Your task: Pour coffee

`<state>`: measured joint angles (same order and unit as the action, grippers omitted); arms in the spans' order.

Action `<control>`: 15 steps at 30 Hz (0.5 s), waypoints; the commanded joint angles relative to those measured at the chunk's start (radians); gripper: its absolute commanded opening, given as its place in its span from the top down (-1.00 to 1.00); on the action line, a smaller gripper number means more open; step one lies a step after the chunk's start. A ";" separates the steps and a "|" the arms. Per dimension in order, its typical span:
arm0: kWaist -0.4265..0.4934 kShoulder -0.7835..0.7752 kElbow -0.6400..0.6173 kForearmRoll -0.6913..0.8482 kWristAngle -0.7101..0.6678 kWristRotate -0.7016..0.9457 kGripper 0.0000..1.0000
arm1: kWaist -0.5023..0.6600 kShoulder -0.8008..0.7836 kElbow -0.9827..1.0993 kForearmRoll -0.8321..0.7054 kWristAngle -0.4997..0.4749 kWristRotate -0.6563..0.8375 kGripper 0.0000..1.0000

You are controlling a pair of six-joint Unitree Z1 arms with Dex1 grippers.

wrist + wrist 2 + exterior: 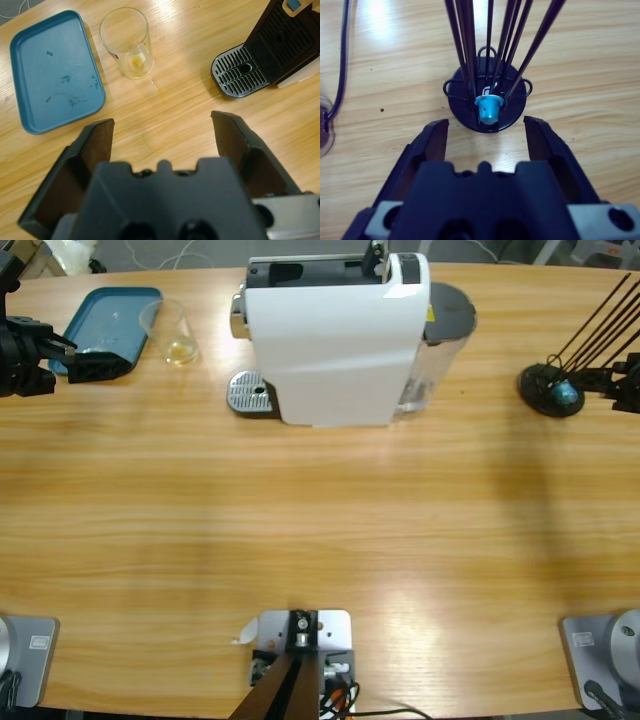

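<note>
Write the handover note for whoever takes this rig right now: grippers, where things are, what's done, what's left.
Left gripper: open, empty, hovering over bare table short of the glass.
Right gripper: open, empty, facing the black wire capsule holder, which has a blue capsule at its base.
The glass stands upright beside the blue tray, apart from it, with a little pale yellowish coffee at the bottom.
Coffee machine: mid-table, drip grate bare, no cup under it.
Done: nothing gripped.
Left: grasp the capsule, load the machine, then pour.
</note>
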<state>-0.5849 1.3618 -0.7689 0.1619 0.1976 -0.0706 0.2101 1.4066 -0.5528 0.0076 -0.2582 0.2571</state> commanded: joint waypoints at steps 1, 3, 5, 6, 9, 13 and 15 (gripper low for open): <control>0.011 -0.003 0.033 -0.010 -0.014 0.011 -0.67 | 0.015 0.123 0.024 -0.043 -0.012 0.014 -0.28; 0.011 -0.003 0.033 -0.010 -0.014 0.011 -0.67 | 0.015 0.148 0.022 -0.054 -0.011 0.015 -0.27; 0.011 -0.001 0.033 -0.010 -0.014 0.011 -0.67 | 0.015 0.162 0.020 -0.063 -0.015 0.016 -0.27; 0.011 0.000 0.033 -0.010 -0.014 0.011 -0.67 | 0.015 0.171 0.018 -0.066 -0.015 0.016 -0.27; 0.011 0.003 0.033 -0.010 -0.014 0.011 -0.67 | 0.014 0.188 0.013 -0.078 -0.017 0.016 -0.27; 0.011 0.005 0.033 -0.010 -0.014 0.011 -0.67 | 0.013 0.205 0.009 -0.087 -0.022 0.016 -0.27; 0.011 0.005 0.033 -0.010 -0.014 0.011 -0.67 | 0.012 0.208 0.008 -0.092 -0.026 0.016 -0.27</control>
<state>-0.5849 1.3617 -0.7689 0.1618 0.1976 -0.0702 0.2127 1.5611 -0.5459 -0.0601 -0.2587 0.2608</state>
